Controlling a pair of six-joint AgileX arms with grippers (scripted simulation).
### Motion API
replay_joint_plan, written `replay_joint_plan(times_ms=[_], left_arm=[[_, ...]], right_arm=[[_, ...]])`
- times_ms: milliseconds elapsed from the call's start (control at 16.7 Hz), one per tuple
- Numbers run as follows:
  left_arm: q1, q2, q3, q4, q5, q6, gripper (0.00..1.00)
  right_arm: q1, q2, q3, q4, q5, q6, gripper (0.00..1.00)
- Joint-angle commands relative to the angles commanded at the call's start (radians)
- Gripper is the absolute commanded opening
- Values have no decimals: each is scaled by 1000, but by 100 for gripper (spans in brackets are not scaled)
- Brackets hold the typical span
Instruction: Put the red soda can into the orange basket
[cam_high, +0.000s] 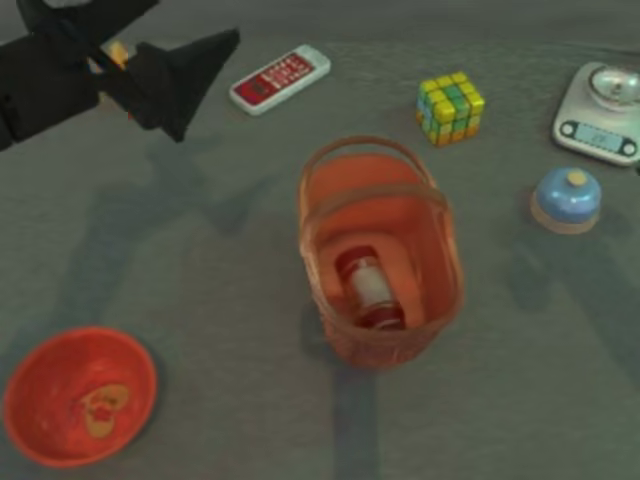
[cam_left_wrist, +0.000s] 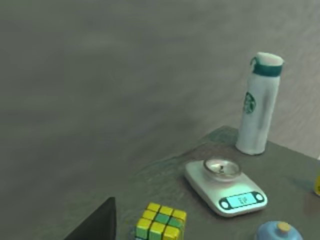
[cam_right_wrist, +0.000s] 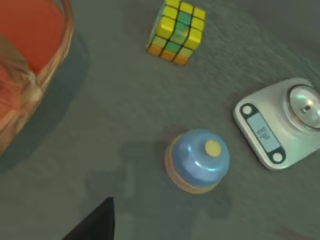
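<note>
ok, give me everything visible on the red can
The can lies on its side inside the basket, on the basket floor, toward the end nearer the top view's bottom edge. Red cylinder, metallic-looking, with a pale patch along its upper side. No gripper touches it; the left gripper is far off at the top view's upper left.
</note>
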Motion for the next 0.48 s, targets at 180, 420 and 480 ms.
replay_joint_plan(times_ms=[180, 420, 480], left_arm=[[45, -316, -183, -157, -174, -12, 100], [99, -751, -416, -344, -392, -8, 100], [111, -858, -472, -386, -445, -3, 100]], right_arm=[[88, 357, 355, -236, 0, -138, 100], [201, 800, 786, -531, -3, -311, 100], [227, 895, 883, -597, -4, -351, 100]])
